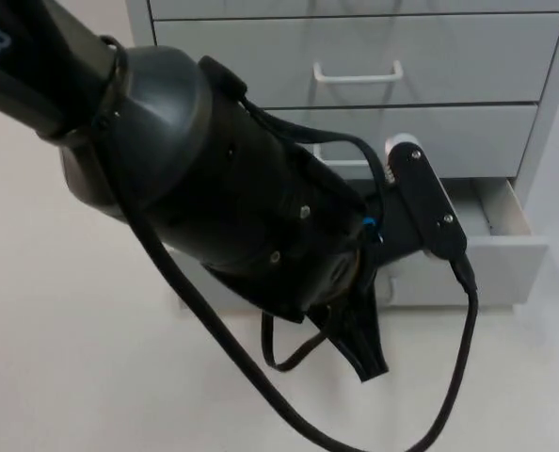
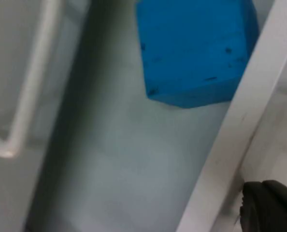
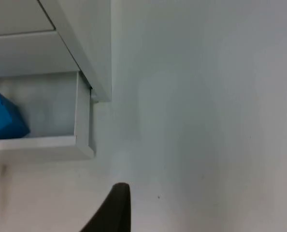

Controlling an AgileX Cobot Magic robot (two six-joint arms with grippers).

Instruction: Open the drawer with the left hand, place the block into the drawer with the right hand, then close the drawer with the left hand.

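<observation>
One blue block lies in the open drawer, near the left tool.

- One blue block, lying inside the open drawer.
- One cabinet of drawers at the far side of the table.
- One drawer pulled out, the lowest one visible; above it two shut drawer fronts can be fully made out, with the edge of another at the very top.
- One white drawer handle plainly visible on a shut front; a second handle shows close by the left arm's camera.
- One black arm reaching across in front of the cabinet.
- One white table top.
</observation>
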